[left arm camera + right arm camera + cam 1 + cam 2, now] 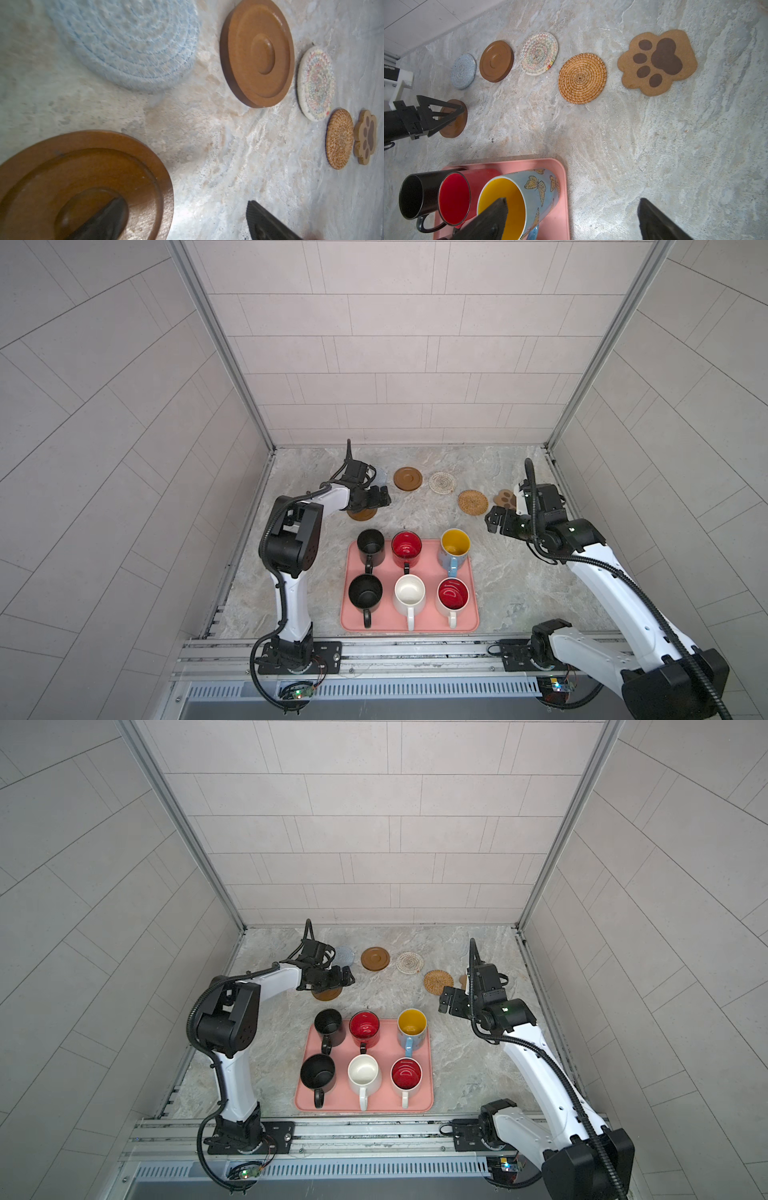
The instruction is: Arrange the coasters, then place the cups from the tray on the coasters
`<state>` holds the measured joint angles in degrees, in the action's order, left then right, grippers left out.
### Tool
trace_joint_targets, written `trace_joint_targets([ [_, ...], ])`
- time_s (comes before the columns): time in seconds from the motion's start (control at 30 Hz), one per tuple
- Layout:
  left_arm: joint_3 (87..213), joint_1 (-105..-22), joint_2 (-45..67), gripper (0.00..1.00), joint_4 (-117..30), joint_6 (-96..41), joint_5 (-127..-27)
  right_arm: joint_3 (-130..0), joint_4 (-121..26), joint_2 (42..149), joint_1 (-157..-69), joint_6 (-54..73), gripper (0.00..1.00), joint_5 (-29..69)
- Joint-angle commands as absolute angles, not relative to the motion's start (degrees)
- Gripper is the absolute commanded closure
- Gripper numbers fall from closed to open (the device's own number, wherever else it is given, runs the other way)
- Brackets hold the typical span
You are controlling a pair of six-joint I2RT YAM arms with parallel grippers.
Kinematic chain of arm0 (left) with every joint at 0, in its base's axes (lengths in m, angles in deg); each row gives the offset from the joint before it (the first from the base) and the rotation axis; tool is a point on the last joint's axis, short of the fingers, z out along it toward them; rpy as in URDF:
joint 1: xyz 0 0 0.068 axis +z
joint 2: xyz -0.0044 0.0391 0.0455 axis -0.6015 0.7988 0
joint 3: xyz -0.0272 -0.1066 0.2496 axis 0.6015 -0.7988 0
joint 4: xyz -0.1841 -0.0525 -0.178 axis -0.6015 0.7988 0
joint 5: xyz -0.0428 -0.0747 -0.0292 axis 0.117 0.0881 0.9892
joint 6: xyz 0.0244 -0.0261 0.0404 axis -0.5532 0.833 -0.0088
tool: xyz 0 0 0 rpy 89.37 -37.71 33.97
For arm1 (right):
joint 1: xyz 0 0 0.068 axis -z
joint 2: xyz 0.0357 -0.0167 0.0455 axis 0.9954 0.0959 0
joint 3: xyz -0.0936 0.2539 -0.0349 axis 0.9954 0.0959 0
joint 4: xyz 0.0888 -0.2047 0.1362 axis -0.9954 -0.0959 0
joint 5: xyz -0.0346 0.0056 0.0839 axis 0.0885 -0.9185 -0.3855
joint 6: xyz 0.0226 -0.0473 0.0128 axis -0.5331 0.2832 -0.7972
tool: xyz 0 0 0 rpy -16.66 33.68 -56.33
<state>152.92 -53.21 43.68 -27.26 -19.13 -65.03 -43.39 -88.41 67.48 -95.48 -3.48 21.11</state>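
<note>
**Left.** My left gripper (378, 498) is spread and empty, held low over the near brown disc (362, 513). In the left wrist view one finger (104, 220) crosses the disc's centre hollow, and the other sits beyond its rim over bare table (519, 572). This disc lies alone, closer to the tray than the rest. Beyond it, running rightward in a loose line, are:
- the grey-blue woven coaster (344, 957)
- the far brown disc (407, 478)
- the whitish woven coaster (441, 482)
- the rattan coaster (473, 501)
- the paw coaster (504, 498)

**Centre.** The tray (409, 627) carries all six cups (409, 591), upright, with handles toward the near edge. None is on a coaster.

**Right.** My right gripper (492, 523) is spread and empty, just beside the tray's far right corner and near the light blue cup (455, 546).

**Finding.** I judge coaster arranging to be the step in hand, nearly complete. The next move calls for closing on the near disc's rim to bring it into line, or else starting on the cups.

**Clearances.**
- The side wall stands close to my left arm.
- A band of open table separates the coaster line from the tray.
- There is wide open table to the right of the tray.
- The rattan and paw coasters lie close together, so cups set there need care.
</note>
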Motion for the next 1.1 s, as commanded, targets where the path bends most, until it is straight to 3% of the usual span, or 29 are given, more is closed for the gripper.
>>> trace_joint_targets([
  [0.0,149.8,-54.5,44.1,0.00,-24.5,-15.8,-63.4,-44.4,-87.3,68.4,-95.5,-3.8,0.01,21.3],
  [1.07,151.3,-56.0,42.4,0.00,-26.0,-13.8,-63.2,-45.3,-89.0,68.7,-95.5,-4.2,0.00,22.0],
])
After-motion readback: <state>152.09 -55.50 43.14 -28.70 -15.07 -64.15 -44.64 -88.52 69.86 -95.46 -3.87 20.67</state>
